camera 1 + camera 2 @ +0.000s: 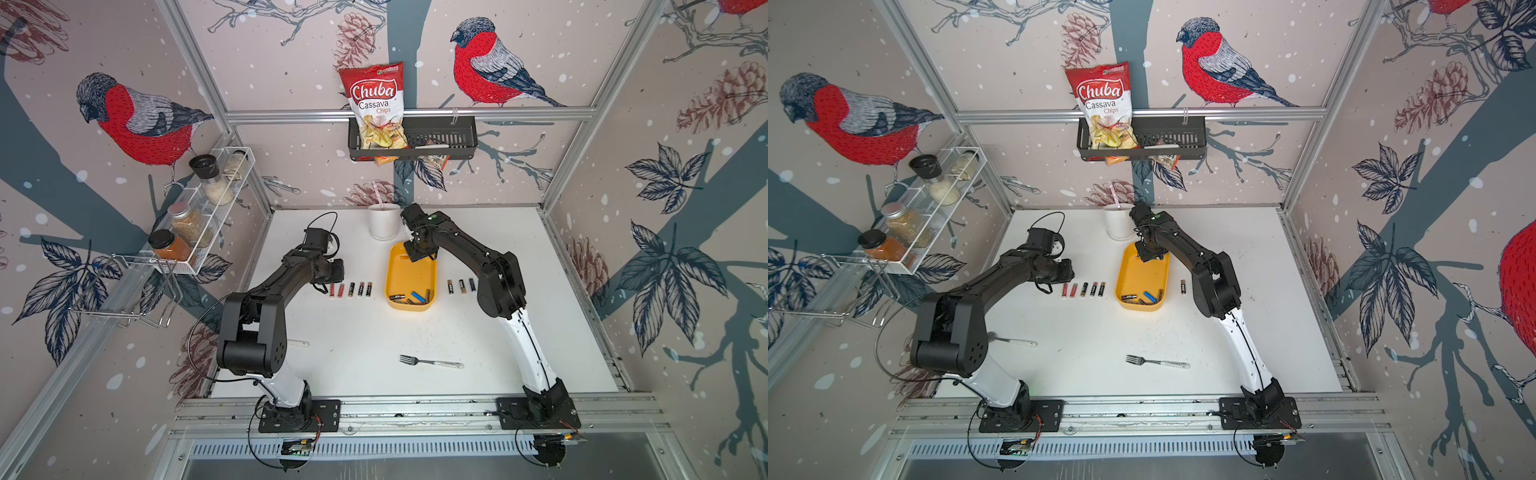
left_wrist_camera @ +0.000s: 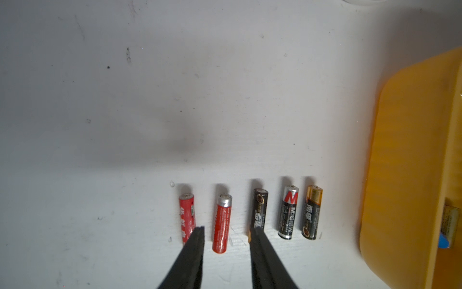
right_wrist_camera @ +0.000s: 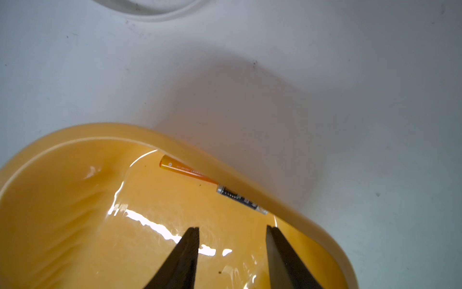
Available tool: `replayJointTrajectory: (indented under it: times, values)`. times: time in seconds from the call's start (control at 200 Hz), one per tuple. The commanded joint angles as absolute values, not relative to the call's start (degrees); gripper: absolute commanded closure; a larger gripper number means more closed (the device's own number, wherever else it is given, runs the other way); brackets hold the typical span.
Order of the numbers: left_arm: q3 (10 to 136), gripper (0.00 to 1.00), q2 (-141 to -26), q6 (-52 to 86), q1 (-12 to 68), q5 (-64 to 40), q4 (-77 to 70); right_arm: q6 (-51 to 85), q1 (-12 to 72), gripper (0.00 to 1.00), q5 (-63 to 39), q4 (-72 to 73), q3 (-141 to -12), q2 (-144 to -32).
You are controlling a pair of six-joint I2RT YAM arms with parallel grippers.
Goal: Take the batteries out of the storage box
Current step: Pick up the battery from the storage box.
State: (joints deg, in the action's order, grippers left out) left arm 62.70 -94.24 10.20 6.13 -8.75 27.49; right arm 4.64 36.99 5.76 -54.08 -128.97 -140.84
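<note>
storage box [image 1: 409,272] with loose batteries [image 1: 417,296] inside; left fingers [image 2: 190,252] and right fingers [image 3: 185,255] both partly apart, empty

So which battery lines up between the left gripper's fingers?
The red battery with the silver band; the all-red battery and three black ones lie outside the left gripper.

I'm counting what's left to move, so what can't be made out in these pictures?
Loose batteries in the storage box: overlapping, too small in both top views to count.
Battery by the rim: right wrist view, the box wall covers part; one or two, unclear.
Row of batteries beside the right arm: in a top view the arm may hide more.
</note>
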Motion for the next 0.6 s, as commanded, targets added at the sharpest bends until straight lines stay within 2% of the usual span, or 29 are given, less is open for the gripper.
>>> replayJointTrajectory:
  times: [0.0,0.225,0.595]
  values:
    - [62.5,0.64,-94.12,10.47,6.35,-8.33,27.85,3.14,37.05,0.49,4.94,-50.75,-128.2,-140.98]
    - [62.49,0.65,-94.22,10.62,6.66,-8.22,28.12,2.42,36.83,0.42,4.05,-48.49,-127.39,-141.15]
    - [62.29,0.66,-93.78,10.39,6.77,-8.0,28.48,2.26,36.59,0.41,1.83,-46.05,-124.81,-141.27]
